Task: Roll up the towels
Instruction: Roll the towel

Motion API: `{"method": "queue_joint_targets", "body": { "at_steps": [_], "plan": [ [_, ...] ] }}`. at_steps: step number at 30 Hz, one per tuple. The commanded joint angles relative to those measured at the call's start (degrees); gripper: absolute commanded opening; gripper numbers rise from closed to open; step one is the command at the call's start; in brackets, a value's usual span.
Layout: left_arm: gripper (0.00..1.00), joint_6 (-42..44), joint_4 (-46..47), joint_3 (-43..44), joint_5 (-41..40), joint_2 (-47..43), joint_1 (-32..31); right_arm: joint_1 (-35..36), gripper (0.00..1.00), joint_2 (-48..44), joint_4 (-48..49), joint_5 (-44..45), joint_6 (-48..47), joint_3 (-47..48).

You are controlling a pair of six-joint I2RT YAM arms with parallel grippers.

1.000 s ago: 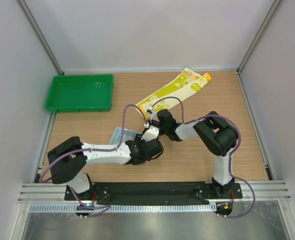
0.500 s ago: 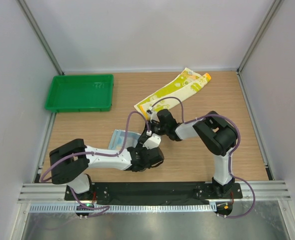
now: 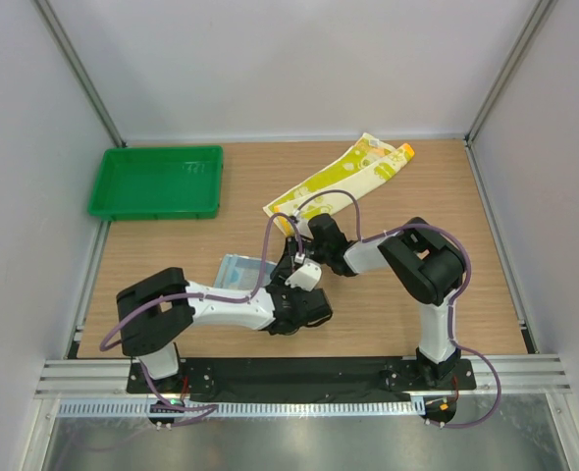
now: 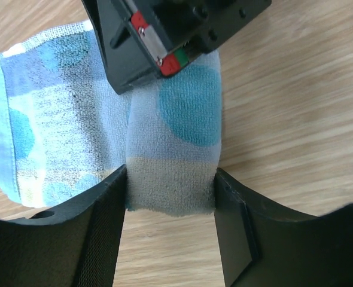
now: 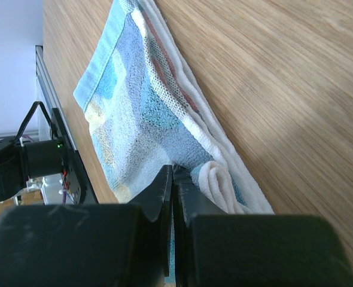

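Observation:
The light blue and white towel (image 3: 238,270) lies left of centre on the wood table, with a folded strip (image 4: 176,119) and a small white roll (image 5: 218,185) at its right end. My left gripper (image 4: 170,179) is open, and its fingers flank the near end of the strip. It sits low over the towel in the top view (image 3: 294,280). My right gripper (image 5: 175,173) is shut on the blue towel's edge beside the roll, just beyond the left gripper (image 3: 296,252). The long yellow-green and white towel (image 3: 339,177) with an orange end lies flat at the back.
A green plastic tray (image 3: 108,196) stands at the back left. White walls with metal posts close in the table on three sides. The arms' black base rail (image 3: 299,373) runs along the near edge.
My left arm has shifted only slightly and turned a little. More of the blue towel shows. The right gripper has barely moved.

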Motion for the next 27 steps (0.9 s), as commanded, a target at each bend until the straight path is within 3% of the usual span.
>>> {"method": "queue_joint_targets", "body": {
  "at_steps": [1,6,7,10,12,15,18,22,27],
  "plan": [
    [0.56,-0.57,-2.56,2.95,-4.79,1.73,-0.35,-0.09,0.03,1.58,-1.92,1.69,-1.79,0.79],
    [0.43,-0.66,-1.50,2.95,-3.82,2.96,-0.52,-0.09,0.03,1.93,-1.92,1.43,-1.70,0.79],
    [0.39,-0.74,-1.50,2.95,-3.82,3.05,-0.79,-0.18,0.02,2.02,-1.83,1.51,-1.70,0.79],
    [0.09,-1.53,-1.41,2.69,-3.56,3.14,-0.88,-0.09,0.03,2.02,-1.92,1.51,-1.61,0.70],
    [0.04,-2.06,-0.54,2.07,-2.42,2.18,-0.88,-0.18,0.02,1.67,-2.01,1.60,-1.18,0.70],
    [0.01,-2.59,1.66,-0.12,-0.31,-0.10,-0.88,-0.97,0.04,0.53,-2.27,1.86,0.49,0.61],
    [0.00,-3.29,4.99,-2.67,2.50,-2.56,-0.88,-2.55,0.13,-2.81,-4.99,3.53,0.85,0.70],
    [0.00,-3.82,9.04,-5.13,6.11,-5.20,-0.79,-3.61,0.22,-7.82,-23.20,16.75,-5.28,5.95],
    [0.00,-3.82,13.52,-7.42,9.45,-8.11,-0.79,-7.20,0.24,-11.43,-35.13,26.72,-8.47,9.40]
  ]
}}
